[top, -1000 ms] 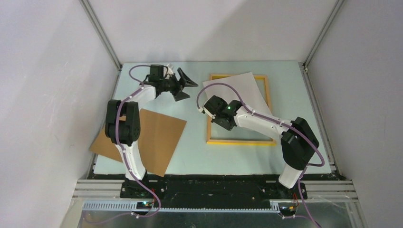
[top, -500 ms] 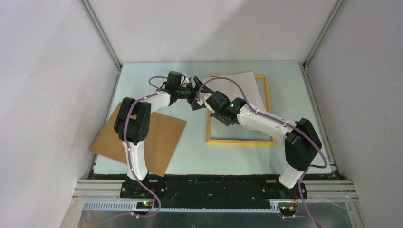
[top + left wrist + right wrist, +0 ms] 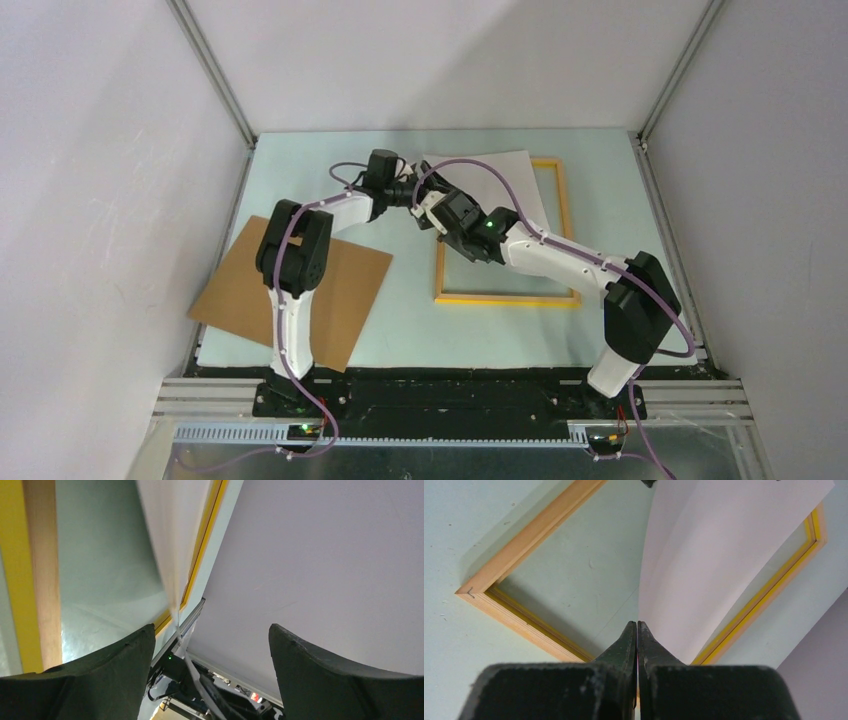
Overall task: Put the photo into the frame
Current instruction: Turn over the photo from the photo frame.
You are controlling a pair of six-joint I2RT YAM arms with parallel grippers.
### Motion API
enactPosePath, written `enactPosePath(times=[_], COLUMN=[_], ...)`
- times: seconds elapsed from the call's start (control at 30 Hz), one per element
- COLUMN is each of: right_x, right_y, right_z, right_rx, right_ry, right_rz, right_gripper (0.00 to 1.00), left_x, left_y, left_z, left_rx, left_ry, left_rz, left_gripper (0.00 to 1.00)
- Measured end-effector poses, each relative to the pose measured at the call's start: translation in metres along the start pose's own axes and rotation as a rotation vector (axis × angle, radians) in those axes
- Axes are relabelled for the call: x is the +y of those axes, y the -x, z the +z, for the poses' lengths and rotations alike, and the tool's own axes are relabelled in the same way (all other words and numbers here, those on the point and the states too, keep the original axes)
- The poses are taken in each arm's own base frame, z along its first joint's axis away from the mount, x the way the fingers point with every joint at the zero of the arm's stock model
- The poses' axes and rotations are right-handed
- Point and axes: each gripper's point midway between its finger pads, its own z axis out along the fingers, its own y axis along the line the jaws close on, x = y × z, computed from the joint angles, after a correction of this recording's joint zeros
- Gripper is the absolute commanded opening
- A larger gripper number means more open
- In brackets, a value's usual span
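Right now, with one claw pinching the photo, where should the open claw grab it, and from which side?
Probably the raised left edge of the photo, past where the right gripper pinches it, coming from the left. That edge curls up off the frame, so the open left gripper can straddle the thin sheet.

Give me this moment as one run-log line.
right tool shut on photo edge | left tool open near photo | photo askew over frame, not seated

No legible text in any view.
The white back of the photo (image 3: 724, 555), rising from the right jaws, and the frame (image 3: 524, 542) ahead of them bear no readable lettering.
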Motion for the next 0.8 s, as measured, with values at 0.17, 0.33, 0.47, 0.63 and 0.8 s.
enactPosePath(times=[0.17, 0.33, 0.47, 0.63, 0.8], right_x=[0.003, 0.003, 0.003, 0.003, 0.002], right_y=[0.003, 0.003, 0.004, 0.004, 0.003], right_z=[-0.001, -0.001, -0.001, -0.001, -0.001], right_rx=[-0.011, -0.011, -0.012, -0.011, -0.010], right_ry=[0.000, -0.003, -0.003, -0.004, -0.010], right_rz=[-0.007, -0.008, -0.008, -0.008, -0.008], right_gripper=[0.00, 0.00, 0.00, 0.00, 0.02], left_x=[0.002, 0.006, 0.003, 0.007, 0.007], left_y=[0.002, 0.001, 0.000, -0.001, -0.001], left_z=[0.014, 0.019, 0.021, 0.021, 0.021], left_rx=[0.013, 0.019, 0.020, 0.020, 0.020], left_ry=[0.000, 0.005, -0.011, -0.008, -0.010], left_rz=[-0.021, -0.044, -0.035, -0.049, -0.051], left_gripper=[0.68, 0.54, 0.45, 0.28, 0.07])
